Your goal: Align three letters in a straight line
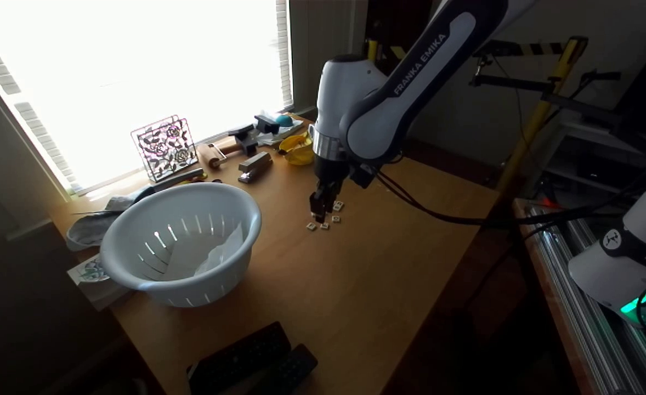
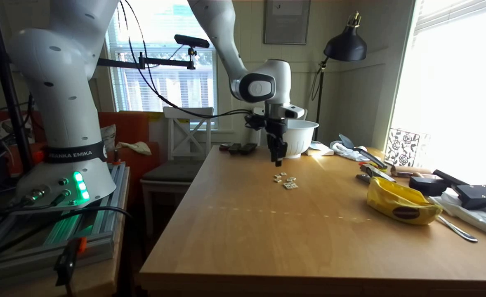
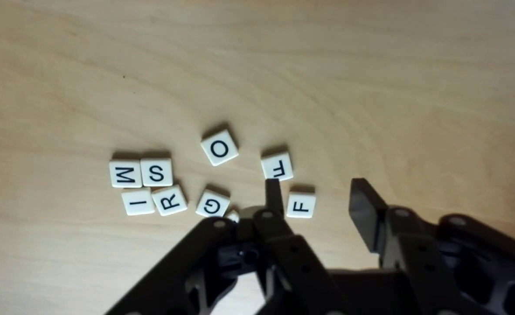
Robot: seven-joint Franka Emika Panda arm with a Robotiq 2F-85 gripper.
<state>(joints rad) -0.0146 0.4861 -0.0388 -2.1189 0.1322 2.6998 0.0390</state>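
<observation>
Several small cream letter tiles lie flat on the wooden table. In the wrist view an F tile [image 3: 301, 204] shows between the fingers, nearer the left one. A second F tile [image 3: 277, 166] is just beyond the left fingertip. An O tile [image 3: 219, 148] and a G tile [image 3: 212, 203] lie apart to the left. M [image 3: 126, 173] and S [image 3: 156, 172] sit side by side, with I [image 3: 138, 201] and R [image 3: 169, 201] close below. Another tile [image 3: 232, 215] is mostly hidden behind the left finger. My gripper [image 3: 315, 181] is open and empty above the tiles; it shows in both exterior views [image 1: 318, 211] [image 2: 277, 159].
A white colander [image 1: 180, 241] stands beside the tiles. Dark remotes [image 1: 251, 356] lie near the table end. A yellow pouch [image 2: 402, 202], a stapler [image 1: 255, 166] and other clutter line the window side. Cables [image 1: 443, 216] hang from the arm.
</observation>
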